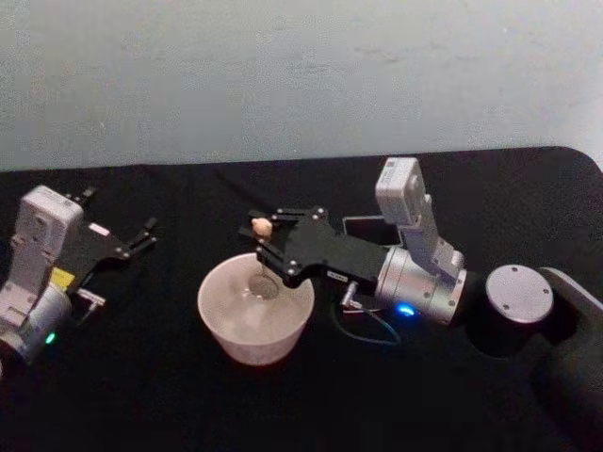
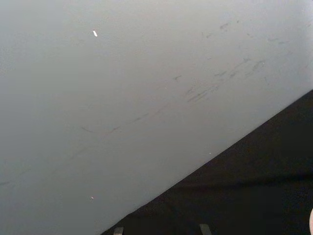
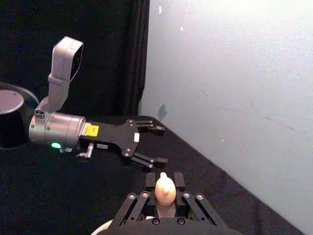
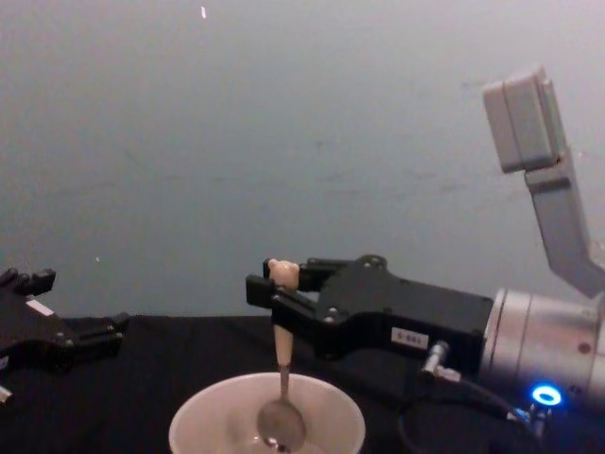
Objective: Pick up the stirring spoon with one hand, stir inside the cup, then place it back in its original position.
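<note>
Stirring step: our right gripper (image 4: 281, 295) is pinching the spoon (image 4: 283, 374) by its handle, bowl dipping inside the cup (image 4: 348, 418), lower centre.
Next we're judging small circles, then the holder (image 1: 366, 222) behind; left gripper (image 1: 118, 213) idling, fingers spread, mid-left.

The black-clothed table (image 1: 170, 405) carries the cup (image 1: 247, 350) and the dark holder (image 1: 363, 227).

stirring spoon (image 4: 282, 378) in cup (image 1: 247, 345) | right pincer (image 4: 275, 285) above cup | holder (image 1: 364, 226) behind cup, rightward | left pincer (image 1: 121, 213) well left
</note>
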Available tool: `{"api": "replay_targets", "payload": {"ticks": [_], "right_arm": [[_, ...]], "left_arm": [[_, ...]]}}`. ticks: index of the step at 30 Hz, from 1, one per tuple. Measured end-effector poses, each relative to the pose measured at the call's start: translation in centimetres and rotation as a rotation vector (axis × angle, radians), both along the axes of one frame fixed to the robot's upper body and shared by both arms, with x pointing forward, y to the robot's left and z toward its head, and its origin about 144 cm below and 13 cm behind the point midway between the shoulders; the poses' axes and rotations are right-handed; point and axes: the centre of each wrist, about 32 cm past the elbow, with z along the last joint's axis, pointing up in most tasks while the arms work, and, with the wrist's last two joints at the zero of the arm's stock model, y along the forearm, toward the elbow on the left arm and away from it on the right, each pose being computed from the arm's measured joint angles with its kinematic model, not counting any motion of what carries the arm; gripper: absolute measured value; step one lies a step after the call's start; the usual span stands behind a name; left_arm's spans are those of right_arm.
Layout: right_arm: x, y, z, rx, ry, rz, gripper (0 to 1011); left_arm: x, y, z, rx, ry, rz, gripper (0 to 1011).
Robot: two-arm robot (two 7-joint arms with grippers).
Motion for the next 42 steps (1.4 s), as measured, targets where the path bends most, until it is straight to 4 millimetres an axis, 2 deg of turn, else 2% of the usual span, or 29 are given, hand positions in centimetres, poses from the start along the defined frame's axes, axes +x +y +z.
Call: {"api": "replay_targets", "payload": {"ticks": [7, 23, 33, 42], "right_arm": [[0.0, -0.9, 1.3, 0.038, -0.026, -0.007, 214], [0.2, -5.4, 7.1, 0.147, -0.098, -0.032, 214], [-0.9, -8.4, 8.2, 0.151, -0.100, -0.079, 214], [-2.1, -10.1, 7.8, 0.125, -0.071, -0.115, 214]], "left_arm": [[0.0, 0.0, 0.0, 0.000, 0.000, 0.000, 1001], [0.0, 0.0, 0.0, 0.000, 0.000, 0.000, 1001], [0.0, 0.0, 0.0, 0.000, 0.000, 0.000, 1002], [0.0, 0.0, 0.0, 0.000, 0.000, 0.000, 1001]]}}
